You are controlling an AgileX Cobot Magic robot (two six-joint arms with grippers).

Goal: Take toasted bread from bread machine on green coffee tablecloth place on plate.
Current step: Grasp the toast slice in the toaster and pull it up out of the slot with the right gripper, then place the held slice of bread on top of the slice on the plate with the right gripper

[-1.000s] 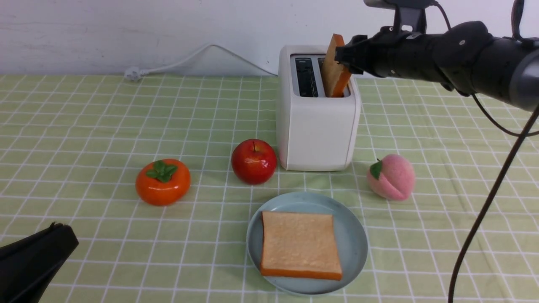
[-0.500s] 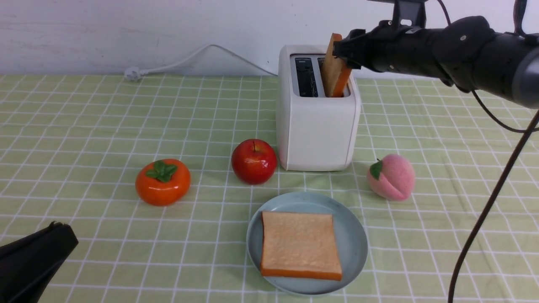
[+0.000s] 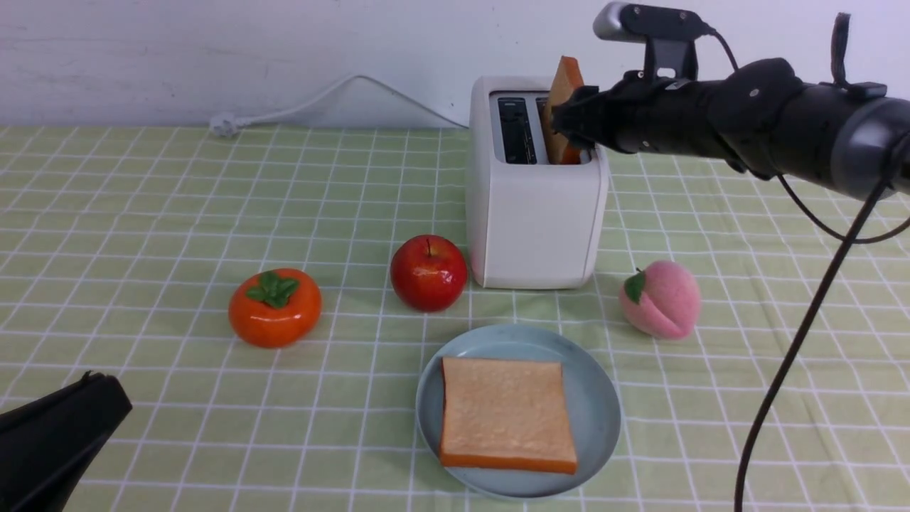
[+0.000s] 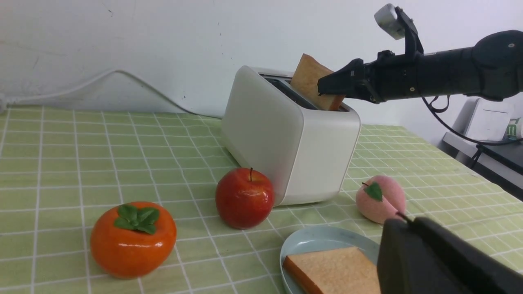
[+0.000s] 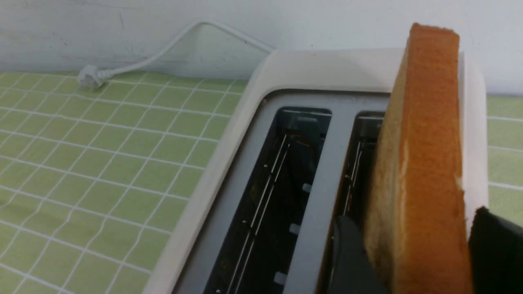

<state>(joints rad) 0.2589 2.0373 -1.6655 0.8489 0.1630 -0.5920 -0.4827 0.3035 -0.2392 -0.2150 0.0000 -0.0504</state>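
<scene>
**Second slice at the point of leaving the toaster**

One slice of toast [image 3: 507,412] lies flat on the plate [image 3: 606,398] and covers most of it, so half the job looks done. The other slice [image 3: 561,99] stands on edge in the toaster's [image 3: 533,220] right-hand slot. It leans a little, and its upper part sticks out above the top.

The right hand [image 3: 569,119] reaches in from the right at slot height. The right wrist view shows its fingers [image 5: 351,257] on either side of this slice. I cannot tell whether they are pressing on it or only flanking it. The left hand [image 3: 57,434] is clenched on nothing, high above the near left corner and well apart from everything.

The step in hand looks like the grasp. Next comes a firm pinch, then a lift straight up along the slot until the bottom edge clears. After that the slice is carried forward and down to the plate. With so little bare plate left, this slice will probably have to rest on the first.

The worktop is covered by a light green cloth [image 3: 142,213] with a white grid, slightly wrinkled. A red apple [image 3: 429,272] sits just beside the toaster's front corner, with an orange fruit [image 3: 274,307] further left and a pink peach [image 3: 660,299] to the right. A white cord [image 3: 320,99] runs along the foot of a plain white wall [image 3: 213,50].
</scene>
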